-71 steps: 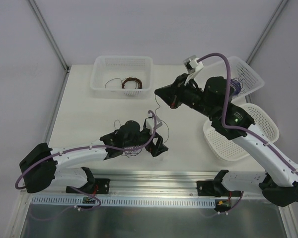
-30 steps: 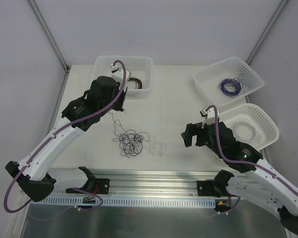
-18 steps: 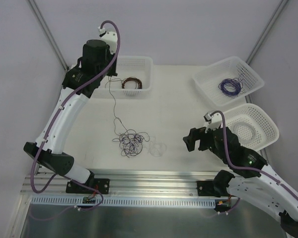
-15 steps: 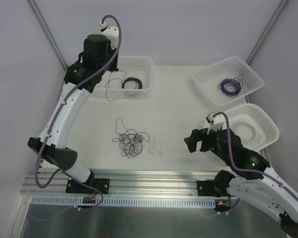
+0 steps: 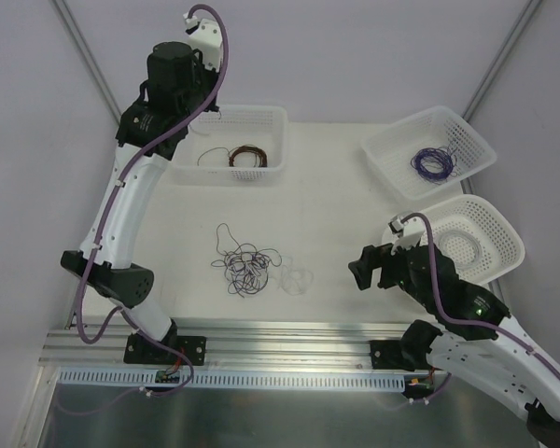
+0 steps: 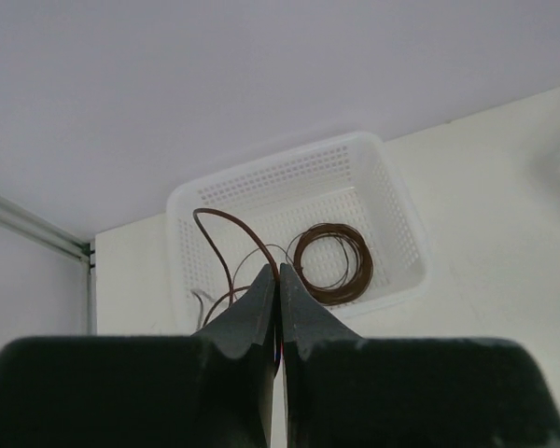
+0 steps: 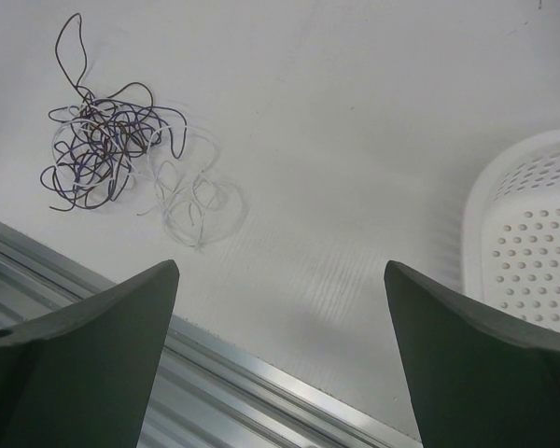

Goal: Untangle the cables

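Dropping the brown strand [image 6: 215,245] from this height is the main risk. The left gripper [image 6: 278,280], pinched shut on it, hangs well above the basket [image 6: 289,161] at the table's [image 5: 336,187] far-left corner, so the strand may drape over the rim or snag the red-brown coil [image 6: 331,263] inside. The cables [image 5: 245,269] lie by the near edge, left of middle. Whitish loops [image 5: 297,278] touch their right side and would likely drag along. The right gripper [image 7: 280,273], jaws wide and empty, hovers nearby.
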Robot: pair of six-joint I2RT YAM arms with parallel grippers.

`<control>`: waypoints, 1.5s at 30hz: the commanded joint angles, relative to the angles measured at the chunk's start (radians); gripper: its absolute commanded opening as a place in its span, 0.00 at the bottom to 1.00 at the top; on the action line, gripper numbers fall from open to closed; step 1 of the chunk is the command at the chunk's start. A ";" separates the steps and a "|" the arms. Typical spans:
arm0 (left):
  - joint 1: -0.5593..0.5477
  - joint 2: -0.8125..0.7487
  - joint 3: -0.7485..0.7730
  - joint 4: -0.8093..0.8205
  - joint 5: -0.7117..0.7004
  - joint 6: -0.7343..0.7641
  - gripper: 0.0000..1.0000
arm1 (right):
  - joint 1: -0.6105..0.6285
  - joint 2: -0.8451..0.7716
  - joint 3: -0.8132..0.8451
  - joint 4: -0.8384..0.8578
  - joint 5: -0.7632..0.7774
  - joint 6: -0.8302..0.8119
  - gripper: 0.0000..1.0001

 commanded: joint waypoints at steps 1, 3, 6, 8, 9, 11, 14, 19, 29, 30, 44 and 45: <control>0.038 0.064 0.058 0.035 0.017 0.037 0.00 | 0.001 0.021 0.002 0.012 -0.009 -0.001 0.97; 0.049 0.090 0.074 0.054 0.024 0.033 0.00 | 0.001 0.024 0.001 0.014 -0.014 0.001 0.97; 0.061 0.145 0.104 0.088 0.034 0.039 0.00 | 0.001 0.030 -0.002 0.017 -0.019 -0.001 0.97; 0.066 0.185 0.127 0.102 0.035 0.046 0.00 | 0.000 0.038 0.001 0.014 -0.025 -0.001 0.97; 0.070 0.199 0.135 0.108 0.040 0.046 0.00 | 0.001 0.044 0.002 0.011 -0.029 -0.001 0.97; 0.075 0.232 0.149 0.114 0.052 0.042 0.00 | 0.001 0.050 0.002 0.011 -0.034 0.001 0.97; 0.090 0.274 0.144 0.128 0.077 0.016 0.00 | 0.001 0.068 -0.007 0.021 -0.037 0.004 0.97; 0.124 0.361 0.112 0.153 0.094 -0.024 0.00 | 0.001 0.111 -0.025 0.052 -0.055 0.004 0.97; 0.179 0.464 0.058 0.173 0.117 -0.118 0.64 | 0.001 0.211 -0.032 0.112 -0.092 -0.002 0.97; 0.179 0.432 0.046 0.174 0.117 -0.122 0.71 | 0.003 0.219 -0.033 0.126 -0.098 -0.004 0.97; 0.164 -0.184 -0.587 0.171 0.316 -0.365 0.99 | 0.037 0.473 -0.009 0.268 -0.175 0.045 0.89; 0.158 -0.265 -0.694 0.171 0.330 -0.389 0.99 | 0.044 0.487 -0.003 0.287 -0.196 0.042 0.88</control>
